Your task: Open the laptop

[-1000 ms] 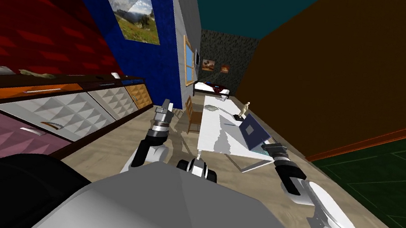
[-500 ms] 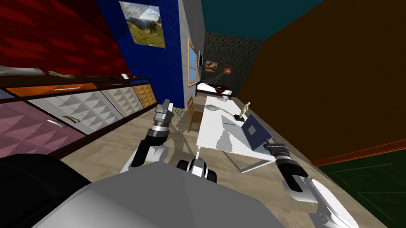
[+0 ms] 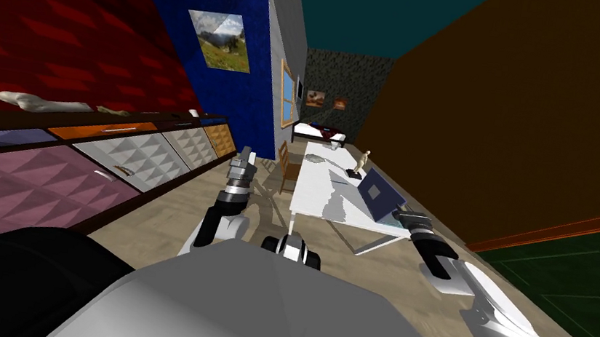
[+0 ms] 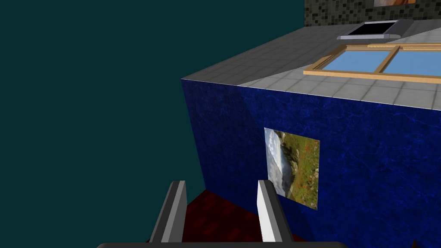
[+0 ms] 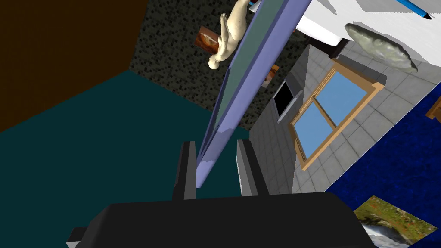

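Along the left wall runs a low cabinet [image 3: 124, 153] with orange, white and pink drawer fronts. Just right of it my left arm [image 3: 232, 193] stands raised over the floor, well apart from the bench. The left fingers [image 4: 173, 213] are parted with a clear gap between them and have hold of nothing. Farther off, a wooden chair [image 3: 285, 168] stands at the left side of the long white bench [image 3: 313, 197], which runs away from me towards a bed [image 3: 318, 133] at the far end of the room. A flat grey lump [image 3: 314, 158] lies on the far part of the bench. A pale figurine [image 3: 363, 161] stands to its right, just beyond the laptop [image 3: 377, 194]. The laptop sits at the near right corner of the bench, with its violet-blue lid lifted well off the base and slanting up. My right arm [image 3: 437, 255] reaches to it from the near right. The right fingers [image 5: 186, 172] are drawn in narrowly on either side of the lid's free edge near its corner. One finger lies against the lid, while a sliver of space shows beside the other.
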You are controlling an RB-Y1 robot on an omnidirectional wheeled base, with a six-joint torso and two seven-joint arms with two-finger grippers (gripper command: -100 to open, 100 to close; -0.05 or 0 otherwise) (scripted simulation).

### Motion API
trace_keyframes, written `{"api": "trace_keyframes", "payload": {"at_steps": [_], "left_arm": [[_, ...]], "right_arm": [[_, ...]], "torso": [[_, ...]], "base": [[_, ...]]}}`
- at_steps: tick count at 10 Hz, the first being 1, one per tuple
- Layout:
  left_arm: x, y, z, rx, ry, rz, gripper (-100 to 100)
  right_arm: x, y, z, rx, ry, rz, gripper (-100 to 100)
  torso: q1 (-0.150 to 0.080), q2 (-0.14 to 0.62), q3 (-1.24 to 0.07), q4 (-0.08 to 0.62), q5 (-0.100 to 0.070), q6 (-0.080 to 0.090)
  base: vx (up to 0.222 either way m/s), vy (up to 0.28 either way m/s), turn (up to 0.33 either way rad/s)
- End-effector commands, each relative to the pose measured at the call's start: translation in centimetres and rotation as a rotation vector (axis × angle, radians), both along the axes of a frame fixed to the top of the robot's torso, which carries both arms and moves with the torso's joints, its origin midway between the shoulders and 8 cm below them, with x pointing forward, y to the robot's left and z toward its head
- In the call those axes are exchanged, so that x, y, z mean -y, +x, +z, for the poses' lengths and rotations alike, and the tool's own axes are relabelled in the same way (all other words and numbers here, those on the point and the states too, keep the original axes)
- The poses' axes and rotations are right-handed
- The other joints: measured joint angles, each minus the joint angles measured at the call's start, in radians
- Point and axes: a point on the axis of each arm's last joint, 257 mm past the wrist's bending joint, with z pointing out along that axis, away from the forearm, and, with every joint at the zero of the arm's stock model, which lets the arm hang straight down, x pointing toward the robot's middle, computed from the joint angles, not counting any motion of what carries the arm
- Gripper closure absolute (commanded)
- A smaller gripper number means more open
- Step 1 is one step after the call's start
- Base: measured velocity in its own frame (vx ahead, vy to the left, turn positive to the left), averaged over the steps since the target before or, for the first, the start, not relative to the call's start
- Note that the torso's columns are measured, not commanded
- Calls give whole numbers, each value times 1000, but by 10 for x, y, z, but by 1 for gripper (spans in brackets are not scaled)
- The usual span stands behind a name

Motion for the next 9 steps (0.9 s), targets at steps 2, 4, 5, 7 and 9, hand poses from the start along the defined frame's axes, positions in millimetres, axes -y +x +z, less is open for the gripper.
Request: {"api": "trace_keyframes", "payload": {"at_steps": [2, 4, 5, 7, 9], "left_arm": [[0, 0, 0, 0, 0, 0, 0], [0, 0, 0, 0, 0, 0, 0], [0, 0, 0, 0, 0, 0, 0], [0, 0, 0, 0, 0, 0, 0], [0, 0, 0, 0, 0, 0, 0]], "right_arm": [[8, 4, -19, 7, 165, -39, 100], [10, 5, -24, 10, 206, -49, 100], [11, 6, -29, 12, 247, -58, 100], [14, 8, -40, 16, 329, -78, 100], [16, 10, -50, 21, 411, -97, 100]], "torso": [[-8, -1, -1, -2, -3, -1], [-9, -4, -2, -4, -6, 1], [-7, -5, -3, -6, -6, 3], [-15, -7, -4, -8, -10, 0], [-15, -8, -5, -9, -10, 5]], "base": [[-72, -133, 117], [-57, -97, 77], [-40, -60, 33], [-78, -110, 118], [-56, -78, 77]]}}
